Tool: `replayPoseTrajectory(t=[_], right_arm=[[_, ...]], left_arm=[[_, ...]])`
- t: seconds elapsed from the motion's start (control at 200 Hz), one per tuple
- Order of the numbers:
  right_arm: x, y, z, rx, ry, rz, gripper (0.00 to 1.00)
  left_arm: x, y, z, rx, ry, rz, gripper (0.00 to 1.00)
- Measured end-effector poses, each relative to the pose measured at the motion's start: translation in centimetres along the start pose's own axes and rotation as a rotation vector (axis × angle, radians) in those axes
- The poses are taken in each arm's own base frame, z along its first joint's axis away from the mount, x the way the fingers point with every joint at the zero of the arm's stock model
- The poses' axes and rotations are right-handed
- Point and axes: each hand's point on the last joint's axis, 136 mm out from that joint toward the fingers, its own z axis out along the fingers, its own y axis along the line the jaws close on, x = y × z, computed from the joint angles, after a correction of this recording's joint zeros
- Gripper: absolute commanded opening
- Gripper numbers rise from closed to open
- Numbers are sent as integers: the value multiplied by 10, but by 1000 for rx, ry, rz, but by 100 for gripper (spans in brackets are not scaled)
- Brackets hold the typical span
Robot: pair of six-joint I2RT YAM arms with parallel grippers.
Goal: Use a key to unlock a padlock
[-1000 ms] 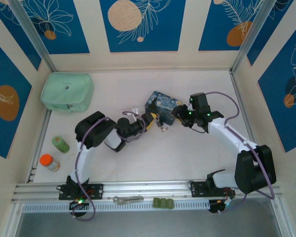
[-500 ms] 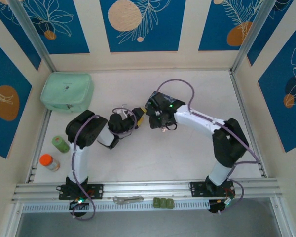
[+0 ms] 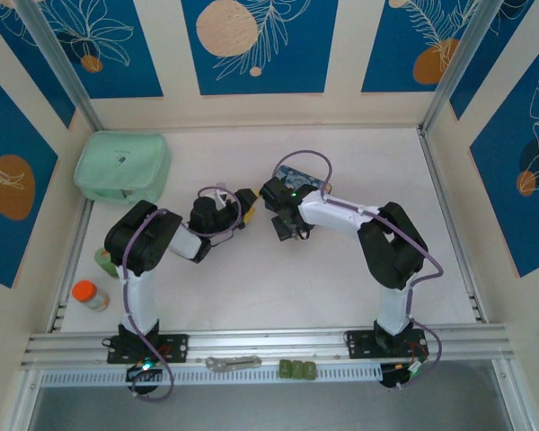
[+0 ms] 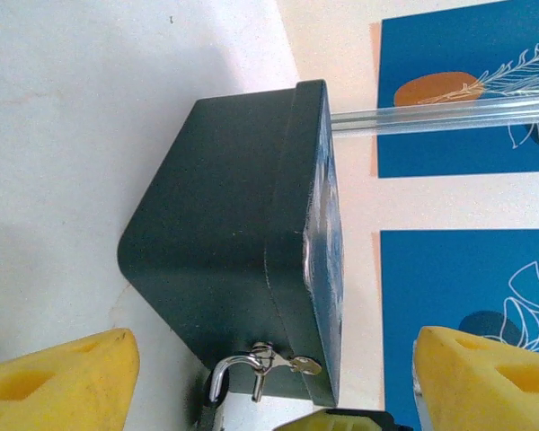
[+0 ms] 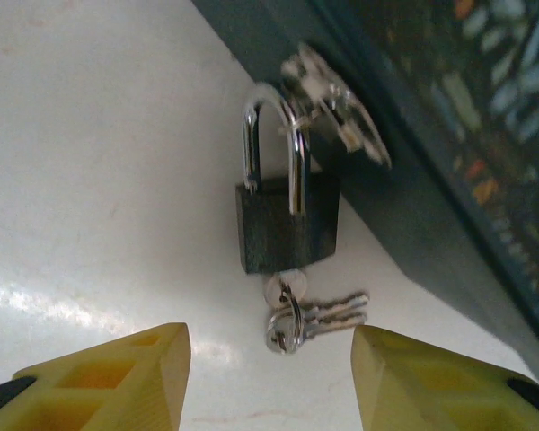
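Dark metal, the padlock (image 5: 286,229) hangs by its bright shackle from the hasp (image 5: 328,90) on the side of the painted tin (image 5: 449,126). Its body lies on the white table (image 5: 90,135) just beside the tin's lower edge. The key (image 5: 316,316) is at the foot of the lock. One key of the small bunch appears to be seated in the keyhole, and the others are splayed on the table from the ring.

The right gripper (image 5: 268,359) is lined up on that bunch, its yellow fingers spread wide with nothing between them, probably so they can close on the key head and turn it. The left gripper (image 4: 271,373) faces the tin's corner from the other side, jaws equally wide and empty. Placed so, it could steady the tin against the twist.

Two things stand in the way. The spare keys crowd the key head, and the tin wall leaves one finger little room. From above, both wrists sit close together at the tin.

Well apart lie a green pouch (image 3: 121,166), an orange-capped bottle (image 3: 88,294) at the left edge, and a grey tool (image 3: 234,363) on the near rail.
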Motion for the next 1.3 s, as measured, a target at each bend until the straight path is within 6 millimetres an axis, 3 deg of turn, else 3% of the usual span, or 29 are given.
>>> replayPoseTrajectory(t=[0.17, 0.39, 0.61, 1.035, 1.301], right_arm=[[-12, 1, 9, 19, -33, -14, 48], [-10, -6, 25, 91, -14, -42, 49], [-11, -13, 25, 133, -24, -42, 43], [-9, -11, 37, 139, -22, -32, 42], [-9, -7, 38, 128, -40, -2, 24]], left_arm=[[2, 1, 0, -5, 8, 2, 79], [3, 1, -3, -37, 19, 25, 79], [4, 1, -3, -46, 26, 36, 79], [3, -3, -1, -35, 24, 37, 79], [1, -12, 2, -13, 27, 39, 79]])
